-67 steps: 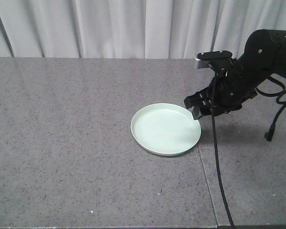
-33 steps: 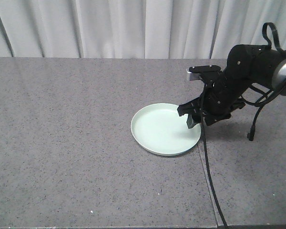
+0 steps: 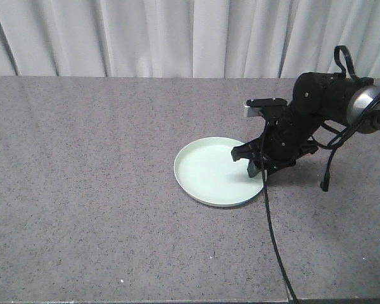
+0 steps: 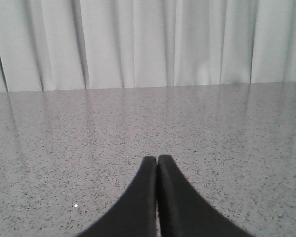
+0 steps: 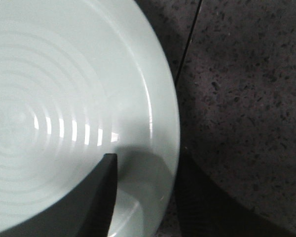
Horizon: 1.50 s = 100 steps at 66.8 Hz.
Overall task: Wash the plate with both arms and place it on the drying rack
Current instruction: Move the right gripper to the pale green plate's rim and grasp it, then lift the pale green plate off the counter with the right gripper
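Left gripper [image 4: 157, 160]: tips pressed together, nothing in them, low over bare grey speckled countertop [image 4: 64, 138], facing the white curtain [image 4: 138, 44]. It's not in the front view, so I'd count it out of this pick. Plate [image 3: 209, 174] lies flat, face up, mid-counter, with its right edge just beside the countertop seam [image 5: 190, 37]. Right gripper [image 3: 246, 159] sits at the plate's right rim, jaws parted and empty. The wrist view shows one finger [image 5: 98, 197] over the inside of the plate. The dark shape outside the rim is probably the other finger, but could be shadow. Step in hand, as I read it: grab the rim. To do it well, get the outer finger down to the counter and under the lip and the inner finger onto the sloped wall. Then close square across the rim, not skewed. The surface looks slick and the rim shallow, so a tip-only pinch may slip or push the plate left. Close slowly, confirm the plate doesn't shift, and lift the gripped side first. Watch the black cable [image 3: 270, 221] hanging off the right arm [image 3: 316, 101]; it drapes beside the plate and could snag. Drying rack isn't in any view.
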{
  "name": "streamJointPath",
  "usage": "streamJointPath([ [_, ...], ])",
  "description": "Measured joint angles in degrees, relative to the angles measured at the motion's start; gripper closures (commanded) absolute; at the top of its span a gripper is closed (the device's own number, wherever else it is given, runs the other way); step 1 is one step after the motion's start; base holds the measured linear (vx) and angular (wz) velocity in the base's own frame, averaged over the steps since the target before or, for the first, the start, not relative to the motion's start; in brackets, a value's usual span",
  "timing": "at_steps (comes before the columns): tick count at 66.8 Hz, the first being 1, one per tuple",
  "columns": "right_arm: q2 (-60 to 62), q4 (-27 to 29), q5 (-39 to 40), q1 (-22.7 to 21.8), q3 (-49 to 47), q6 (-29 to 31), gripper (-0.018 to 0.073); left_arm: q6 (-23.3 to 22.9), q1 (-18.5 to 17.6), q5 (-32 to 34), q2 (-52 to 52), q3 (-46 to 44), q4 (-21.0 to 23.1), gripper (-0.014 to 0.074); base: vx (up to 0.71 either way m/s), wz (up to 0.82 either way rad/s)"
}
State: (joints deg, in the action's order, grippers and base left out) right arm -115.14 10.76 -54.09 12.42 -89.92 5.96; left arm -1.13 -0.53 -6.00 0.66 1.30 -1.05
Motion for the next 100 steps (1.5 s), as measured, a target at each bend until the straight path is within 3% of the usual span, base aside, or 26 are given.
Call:
streamJointPath([
  [24,0.1,0.7,0.2,0.0,-0.1,-0.4,0.0573,0.0,0.0,0.0,0.0,0.0,0.0,0.0603,0.00,0.00],
  [56,10.4,4.2,-4.2,0.0,0.0,1.9,0.0564,0.0,0.0,0.0,0.0,0.0,0.0,0.0603,0.00,0.00],
  [84,27.6,19.4,-4.5,0.0,13.7,13.7,0.0564,0.0,0.0,0.0,0.0,0.0,0.0,0.0603,0.00,0.00],
  [100,36.2,24.3,-4.8,0.0,22.3,17.6,0.0564,0.0,0.0,0.0,0.0,0.0,0.0,0.0603,0.00,0.00],
])
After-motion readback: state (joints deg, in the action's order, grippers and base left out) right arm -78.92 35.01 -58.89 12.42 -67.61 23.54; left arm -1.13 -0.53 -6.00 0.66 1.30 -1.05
